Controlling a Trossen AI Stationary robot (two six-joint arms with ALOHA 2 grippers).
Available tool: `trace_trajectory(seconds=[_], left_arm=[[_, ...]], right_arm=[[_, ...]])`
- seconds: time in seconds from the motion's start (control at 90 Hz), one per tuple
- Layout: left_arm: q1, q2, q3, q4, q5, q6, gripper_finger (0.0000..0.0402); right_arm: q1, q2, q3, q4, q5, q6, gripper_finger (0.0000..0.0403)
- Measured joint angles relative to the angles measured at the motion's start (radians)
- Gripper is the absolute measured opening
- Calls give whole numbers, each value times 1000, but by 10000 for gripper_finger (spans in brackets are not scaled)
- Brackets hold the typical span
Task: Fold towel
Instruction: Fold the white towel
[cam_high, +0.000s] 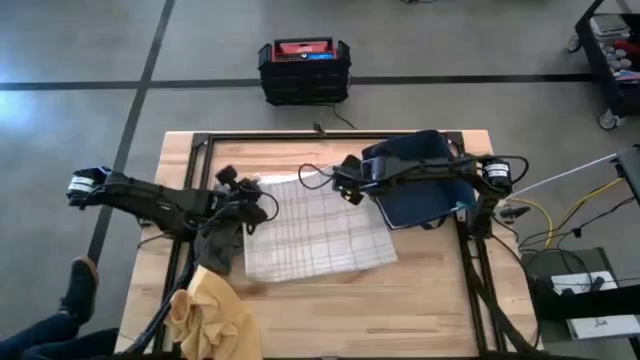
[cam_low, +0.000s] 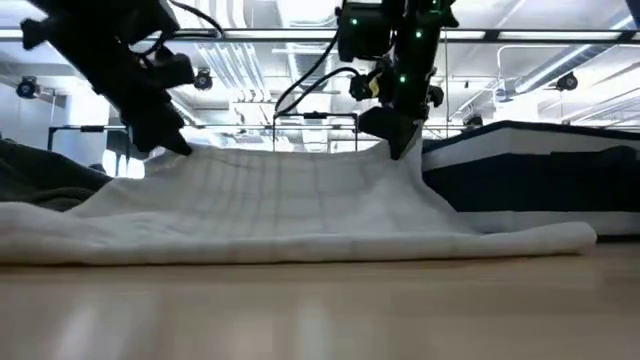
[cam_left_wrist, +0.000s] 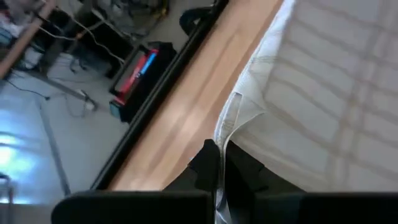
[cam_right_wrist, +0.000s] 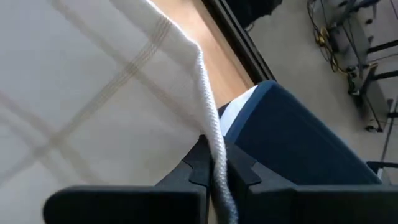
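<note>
left tool (cam_left_wrist: 219, 167) pinches towel (cam_high: 310, 235) corner | right tool (cam_right_wrist: 214, 163) pinches opposite corner | towel white, faintly checked, apparently lifted

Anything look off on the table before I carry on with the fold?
Nothing alarming. The towel lies slightly skewed to the table edges, both far corners pinched by the left gripper and right gripper. Other cloths crowd its sides.

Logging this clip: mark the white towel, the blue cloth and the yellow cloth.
white towel (cam_high: 320, 232), high view, middle of its checked surface
blue cloth (cam_high: 420, 200), high view, its flat part
yellow cloth (cam_high: 215, 315), high view, its bunched middle
</note>
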Motion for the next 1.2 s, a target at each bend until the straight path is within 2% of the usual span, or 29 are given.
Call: trace_trajectory(seconds=[0.256, 0.433, 0.522, 0.678, 0.867, 1.044, 1.122, 1.2], left_arm=[[59, 1, -38, 26, -7, 16, 6], [63, 1, -38, 34, -9, 53, 35], [68, 1, -38, 36, -9, 54, 72], [68, -4, -35, 38, -11, 61, 154], [64, -20, 35, -9, -1, 63, 230], [64, -36, 106, -25, 13, 90, 261], [64, -36, 124, -35, 46, 86, 264], [64, -37, 128, -34, 126, 80, 261]], right_arm=[[-10, 42, 0, 34, -9, -40, 0], [-21, 57, -5, 66, -5, -26, 9], [-31, 62, -5, 63, -7, -23, 36], [-53, 61, -6, 62, -4, -33, 110], [-56, 41, 40, -1, -1, -64, 185], [-56, 12, 78, -28, -2, -92, 220], [-56, -3, 91, -50, -2, -98, 229], [-52, -19, 101, -58, -30, -98, 235]])
